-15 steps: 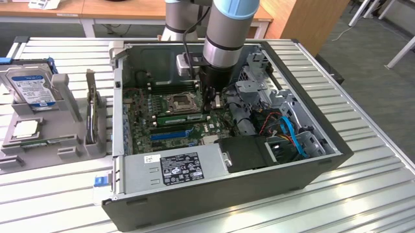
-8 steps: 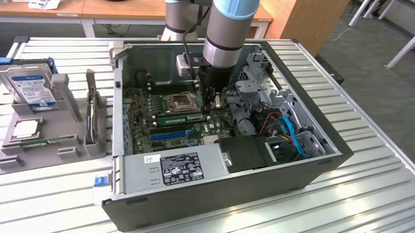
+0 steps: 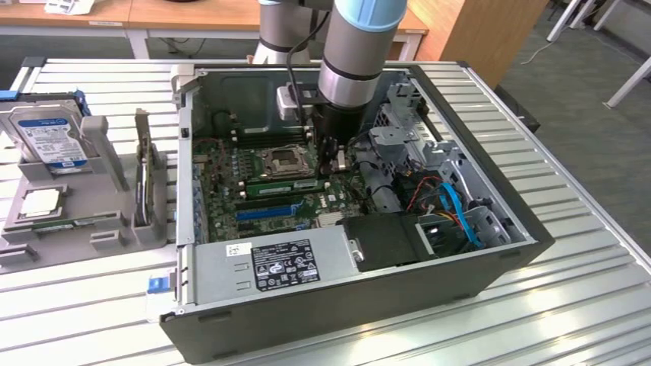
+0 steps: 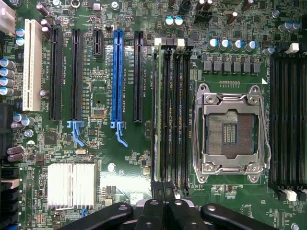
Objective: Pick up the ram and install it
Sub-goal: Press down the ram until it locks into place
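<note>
Inside the open case [image 3: 407, 305] on the tabletop [image 3: 569, 320], the arm [image 3: 351, 69] is hanging over the motherboard [image 4: 105, 143]. The ram [image 4: 156, 115] is standing in the memory slot nearest the blue slot [image 4: 117, 72], with the socket [image 4: 232, 129] lying on its other side. Its long axis is running straight away from the fingers [image 4: 158, 194]. These are sitting together over its near end; whether they are touching it cannot be told.

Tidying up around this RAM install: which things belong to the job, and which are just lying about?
In the job: ram, set in a motherboard slot; gripper, shut, at the ram's end; memory slots.
Lying about: hard drive; processor chip; grey holder under them.
</note>
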Robot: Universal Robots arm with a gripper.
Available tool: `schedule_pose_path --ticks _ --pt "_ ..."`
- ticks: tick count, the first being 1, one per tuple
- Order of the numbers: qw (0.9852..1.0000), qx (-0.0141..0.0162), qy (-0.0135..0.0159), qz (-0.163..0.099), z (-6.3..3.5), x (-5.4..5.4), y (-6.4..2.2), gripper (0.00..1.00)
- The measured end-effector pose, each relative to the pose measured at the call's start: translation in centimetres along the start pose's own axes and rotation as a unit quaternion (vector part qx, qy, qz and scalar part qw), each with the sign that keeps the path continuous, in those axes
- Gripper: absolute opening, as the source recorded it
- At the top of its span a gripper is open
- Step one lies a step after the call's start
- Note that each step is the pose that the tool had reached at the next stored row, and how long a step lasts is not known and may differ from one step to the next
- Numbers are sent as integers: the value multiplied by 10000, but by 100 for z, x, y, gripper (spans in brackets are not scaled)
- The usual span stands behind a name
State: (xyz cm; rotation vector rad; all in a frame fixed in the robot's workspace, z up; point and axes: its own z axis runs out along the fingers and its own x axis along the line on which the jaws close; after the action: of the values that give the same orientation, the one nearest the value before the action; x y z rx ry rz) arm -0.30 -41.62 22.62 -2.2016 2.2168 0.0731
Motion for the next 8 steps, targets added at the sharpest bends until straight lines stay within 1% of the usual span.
schedule_pose_path --ticks 8 --pt "10000 0 1 0 12 1 0 10"
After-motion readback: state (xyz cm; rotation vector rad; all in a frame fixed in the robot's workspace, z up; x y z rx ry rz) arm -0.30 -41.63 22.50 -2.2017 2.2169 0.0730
